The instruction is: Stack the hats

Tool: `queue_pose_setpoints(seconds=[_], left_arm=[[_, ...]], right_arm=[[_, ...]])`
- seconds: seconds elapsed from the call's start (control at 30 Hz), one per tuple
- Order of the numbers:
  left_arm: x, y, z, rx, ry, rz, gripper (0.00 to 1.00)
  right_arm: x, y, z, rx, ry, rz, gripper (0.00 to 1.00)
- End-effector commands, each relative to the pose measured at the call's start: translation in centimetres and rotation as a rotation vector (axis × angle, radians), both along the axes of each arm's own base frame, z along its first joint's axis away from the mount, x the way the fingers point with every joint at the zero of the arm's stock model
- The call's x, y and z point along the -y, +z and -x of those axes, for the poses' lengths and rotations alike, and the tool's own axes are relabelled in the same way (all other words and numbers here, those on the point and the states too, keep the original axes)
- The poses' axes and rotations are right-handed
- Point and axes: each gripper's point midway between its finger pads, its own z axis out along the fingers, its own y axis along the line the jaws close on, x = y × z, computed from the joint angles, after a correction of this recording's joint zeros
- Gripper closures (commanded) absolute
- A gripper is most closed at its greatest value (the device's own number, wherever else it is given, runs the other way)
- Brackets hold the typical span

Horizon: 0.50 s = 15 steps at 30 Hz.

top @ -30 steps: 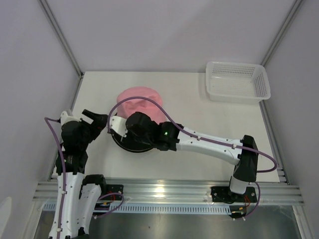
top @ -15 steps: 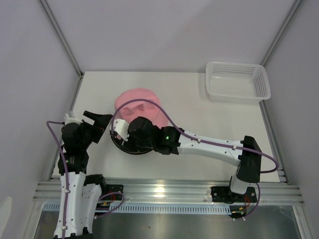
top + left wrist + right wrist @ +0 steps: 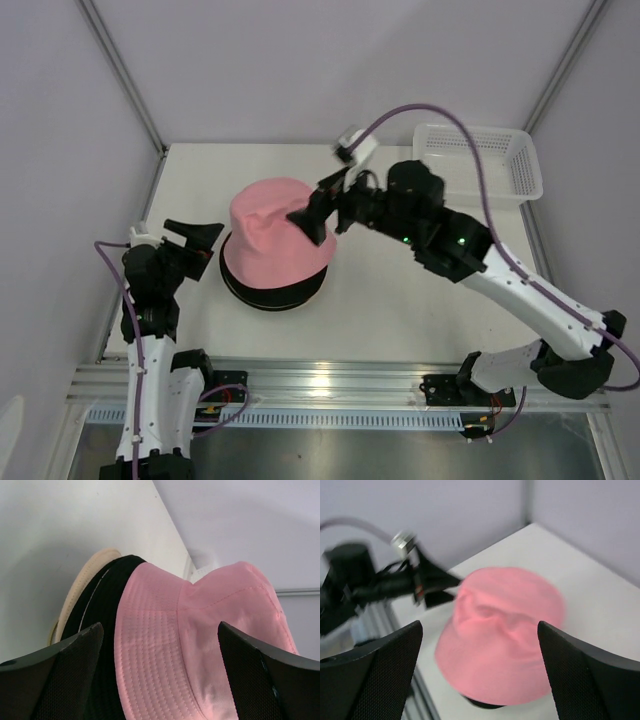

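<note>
A pink bucket hat [image 3: 272,238] sits on top of a pile of hats at the table's left-middle. A black hat's brim [image 3: 270,298] shows under it. In the left wrist view the pink hat [image 3: 200,630] covers a black hat [image 3: 100,610], with a tan hat's edge [image 3: 82,587] at the bottom. My left gripper [image 3: 208,247] stands open just left of the pile, holding nothing. My right gripper [image 3: 312,205] hangs open above the pile's right side, clear of the pink hat [image 3: 505,640].
A white lattice basket [image 3: 478,165] stands at the table's back right corner. The right arm's purple cable [image 3: 440,115] arcs above it. The rail [image 3: 330,385] runs along the near edge.
My right gripper opened, let go of the pink hat and rose up and back to the right. The pink hat now rests on the pile. The left arm barely moved.
</note>
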Motion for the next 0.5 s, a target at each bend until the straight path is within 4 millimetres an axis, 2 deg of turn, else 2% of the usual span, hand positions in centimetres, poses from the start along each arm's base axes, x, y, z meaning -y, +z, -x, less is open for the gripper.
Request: queue_pose_setpoints(seconds=[0.0, 0.03, 0.07, 0.1, 0.13, 0.17, 0.2, 0.27, 0.3, 0.33, 0.47], left_arm=[[1.1, -0.1, -0.1, 0.015, -0.037, 0.143, 0.02], [1.4, 0.5, -0.2, 0.045, -0.049, 0.162, 0.03], [1.7, 0.6, 0.0, 0.055, -0.061, 0.184, 0.03], [2.1, -0.1, 0.2, 0.042, -0.069, 0.226, 0.03], [2.1, -0.1, 0.3, 0.046, -0.066, 0.233, 0.03], [2.0, -0.5, 0.4, 0.04, -0.059, 0.235, 0.03], [2.0, -0.5, 0.5, 0.046, -0.054, 0.23, 0.04], [2.1, -0.5, 0.6, 0.052, -0.059, 0.23, 0.04], [2.1, -0.6, 0.6, 0.054, -0.062, 0.235, 0.05], [2.2, -0.5, 0.6, 0.059, -0.067, 0.237, 0.05], [2.4, -0.6, 0.5, 0.09, -0.076, 0.268, 0.11]], right_arm=[[5.7, 1.7, -4.7, -0.113, -0.29, -0.2, 0.01], [8.7, 0.8, -7.5, -0.17, -0.438, -0.262, 0.01], [10.2, -0.2, -8.6, -0.212, -0.495, -0.297, 0.0], [11.7, -2.5, -9.4, -0.269, -0.545, -0.313, 0.01], [12.4, -3.5, -9.9, -0.365, -0.558, -0.382, 0.01], [14.8, -4.2, -11.8, -0.387, -0.617, -0.428, 0.0], [15.4, -6.5, -12.2, -0.436, -0.628, -0.431, 0.0], [15.7, -7.2, -12.7, -0.469, -0.6, -0.487, 0.01], [15.7, -8.9, -12.9, -0.495, -0.62, -0.48, 0.01], [15.7, -9.5, -13.2, -0.505, -0.63, -0.485, 0.01], [14.9, -11.5, -14.6, -0.567, -0.64, -0.544, 0.01]])
